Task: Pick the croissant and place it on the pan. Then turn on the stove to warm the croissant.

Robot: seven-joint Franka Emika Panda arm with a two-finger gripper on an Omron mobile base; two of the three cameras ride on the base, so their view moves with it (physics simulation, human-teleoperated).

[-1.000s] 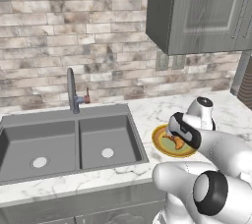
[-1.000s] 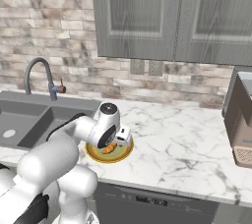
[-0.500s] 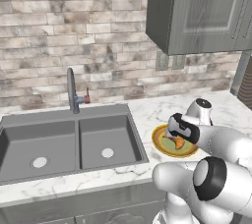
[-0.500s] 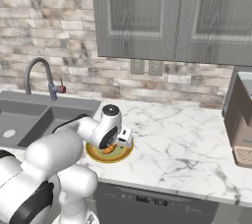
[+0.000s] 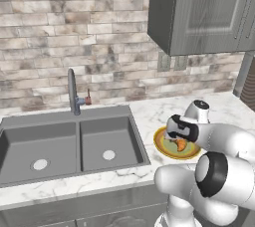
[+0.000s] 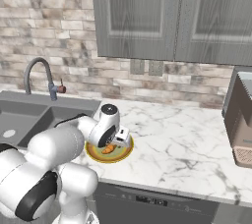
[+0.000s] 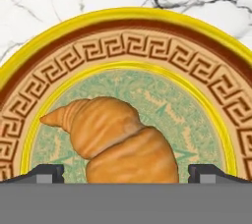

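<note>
A small golden-orange croissant [image 7: 118, 139] lies on a round yellow-rimmed plate [image 7: 123, 19] with a patterned green centre. The plate [image 5: 160, 147] stands on the marble counter just right of the sink. My gripper [image 7: 126, 174] hangs close over the croissant, open, one dark fingertip [image 7: 47, 173] on each side of it and neither touching it. From the base, the gripper [image 5: 179, 139] points down at the croissant [image 5: 181, 145]. In the right base view the gripper [image 6: 111, 144] covers part of the croissant [image 6: 108, 150] and plate [image 6: 124, 155]. The pan and the stove are out of view.
A double grey sink [image 5: 64, 146] with a curved faucet [image 5: 72, 91] lies left of the plate. Grey wall cabinets [image 6: 162, 16] hang overhead. A brown appliance [image 6: 241, 125] stands at the counter's far right, with bare marble [image 6: 182, 139] between it and the plate.
The hand has settled slightly lower over the plate while the arm's elbow shifted. The jaws stayed open and the croissant has not moved.
</note>
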